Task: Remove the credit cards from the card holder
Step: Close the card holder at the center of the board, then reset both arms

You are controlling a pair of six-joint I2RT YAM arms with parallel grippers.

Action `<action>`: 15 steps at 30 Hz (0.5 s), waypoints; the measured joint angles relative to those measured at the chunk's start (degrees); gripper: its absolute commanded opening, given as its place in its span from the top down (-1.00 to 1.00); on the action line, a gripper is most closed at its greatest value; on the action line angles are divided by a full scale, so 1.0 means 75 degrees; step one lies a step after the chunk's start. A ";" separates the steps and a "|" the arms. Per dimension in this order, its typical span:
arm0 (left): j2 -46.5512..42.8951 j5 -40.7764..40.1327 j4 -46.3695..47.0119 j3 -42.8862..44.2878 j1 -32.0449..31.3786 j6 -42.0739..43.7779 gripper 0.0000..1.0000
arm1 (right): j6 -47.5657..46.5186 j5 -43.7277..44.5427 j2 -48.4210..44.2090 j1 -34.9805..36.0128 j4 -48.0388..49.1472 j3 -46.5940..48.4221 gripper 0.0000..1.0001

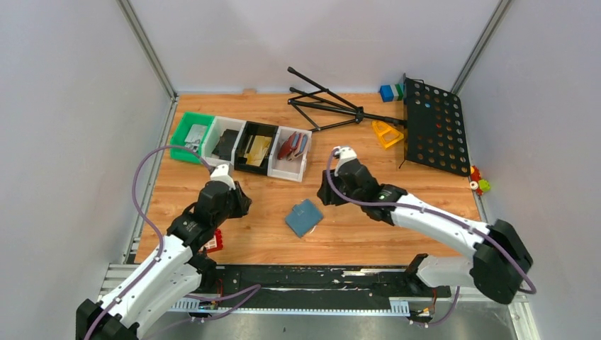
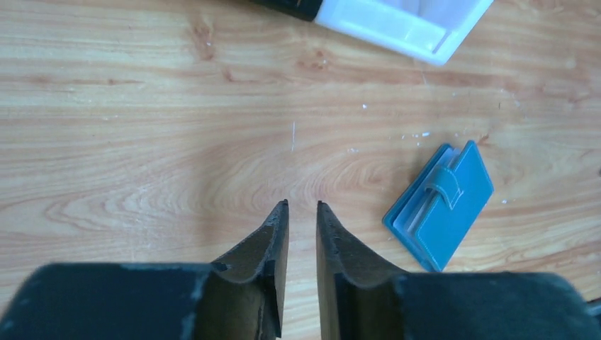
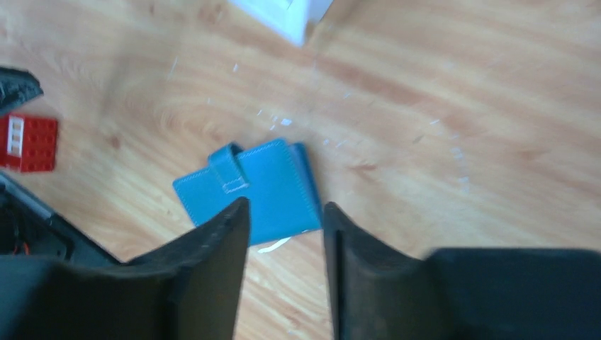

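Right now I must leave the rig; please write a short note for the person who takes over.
Left gripper: slightly open, empty, over the table, left of the card holder.
Right gripper: open, empty, close by the holder.
Card holder: lies flat, closed, strap across.
Done: nothing yet; no card pulled out.
Left to do: open it, take the credit cards out.
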 measured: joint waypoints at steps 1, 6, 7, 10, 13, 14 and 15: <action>-0.0096 -0.0061 0.0070 -0.0047 0.0000 0.0035 0.13 | -0.0093 0.0117 -0.0297 -0.0152 0.0015 -0.0073 -0.26; -0.0248 -0.0606 0.0420 -0.0076 0.0000 0.0344 -0.99 | -0.0475 0.1431 -0.2113 -0.0542 0.0111 -0.0705 -0.99; -0.0289 -0.0793 0.0487 -0.0076 0.0000 0.0367 -1.00 | -0.0571 0.1888 -0.2521 -0.0551 0.0192 -0.0892 -1.00; -0.0388 -0.1635 0.0676 -0.0076 -0.0006 0.0434 -1.00 | -0.0938 0.3206 -0.3316 -0.0560 0.0886 -0.1603 -1.00; -0.0423 -0.2384 0.1262 -0.0181 -0.0006 0.0889 -1.00 | -0.1545 0.4328 -0.3593 -0.0592 0.1953 -0.2495 -1.00; -0.0425 -0.2576 0.1591 -0.0280 -0.0006 0.1110 -1.00 | -0.1772 0.4771 -0.3564 -0.0615 0.2218 -0.2783 -1.00; -0.0425 -0.2751 0.1970 -0.0425 -0.0006 0.1352 -1.00 | -0.1955 0.5050 -0.3518 -0.0647 0.2331 -0.2946 -0.98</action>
